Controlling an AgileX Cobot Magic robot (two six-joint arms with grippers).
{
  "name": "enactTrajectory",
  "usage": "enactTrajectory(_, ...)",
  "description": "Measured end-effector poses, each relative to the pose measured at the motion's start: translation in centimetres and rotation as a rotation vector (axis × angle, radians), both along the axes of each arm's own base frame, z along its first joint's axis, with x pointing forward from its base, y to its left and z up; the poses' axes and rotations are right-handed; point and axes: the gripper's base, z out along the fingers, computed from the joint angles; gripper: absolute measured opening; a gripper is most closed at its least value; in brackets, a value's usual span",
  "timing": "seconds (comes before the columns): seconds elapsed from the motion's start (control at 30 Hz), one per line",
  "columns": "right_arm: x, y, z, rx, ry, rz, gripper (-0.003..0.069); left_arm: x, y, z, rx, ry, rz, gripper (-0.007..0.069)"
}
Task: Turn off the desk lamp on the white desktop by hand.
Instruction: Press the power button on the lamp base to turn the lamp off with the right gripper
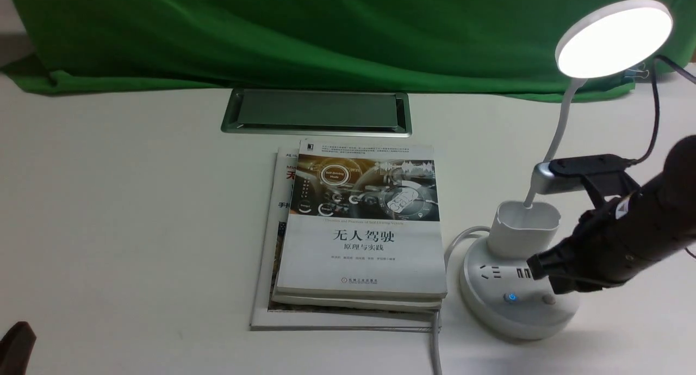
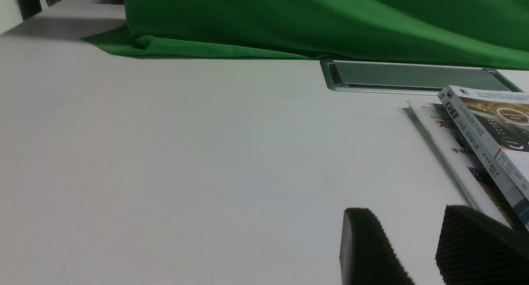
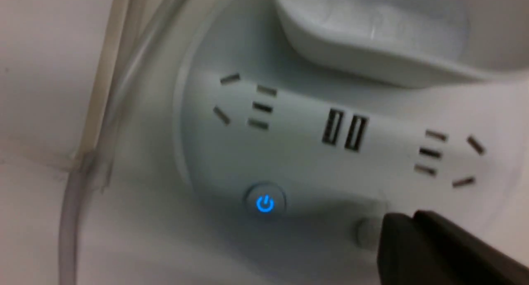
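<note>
The white desk lamp [image 1: 522, 228], with a flat disc head, bendy neck and socketed round base, stands near the right edge of the matt white desktop [image 1: 136, 212], toward the front. Its disc glows and its blue power button [image 3: 265, 203] is lit. The black right gripper [image 1: 544, 269], fingers together and empty, has its tip at the plain grey button [image 3: 365, 233]; whether they touch I cannot tell. The black left gripper [image 2: 417, 252] sits by the front left corner, parted and empty.
</note>
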Motion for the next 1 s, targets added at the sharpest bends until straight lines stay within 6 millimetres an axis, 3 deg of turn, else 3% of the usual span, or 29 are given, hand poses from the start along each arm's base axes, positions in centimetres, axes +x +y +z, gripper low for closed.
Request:
enactTrajectory(0.57, 0.1, 0.5, -0.5, 0.013, 0.046, 0.025, 0.0035, 0.0, 0.0, 0.0, 0.0, 0.0, 0.0, 0.0242)
enactTrajectory(0.83, 0.9, 0.8, -1.9, -0.002, 0.094, 0.03, 0.0035, 0.0, 0.0, 0.0, 0.0, 0.0, 0.0, 0.0242)
enactTrajectory(1.0, 0.8, 0.7, -1.5, -0.003, 0.076, 0.037, 0.0035, 0.0, 0.0, 0.0, 0.0, 0.0, 0.0, 0.0242)
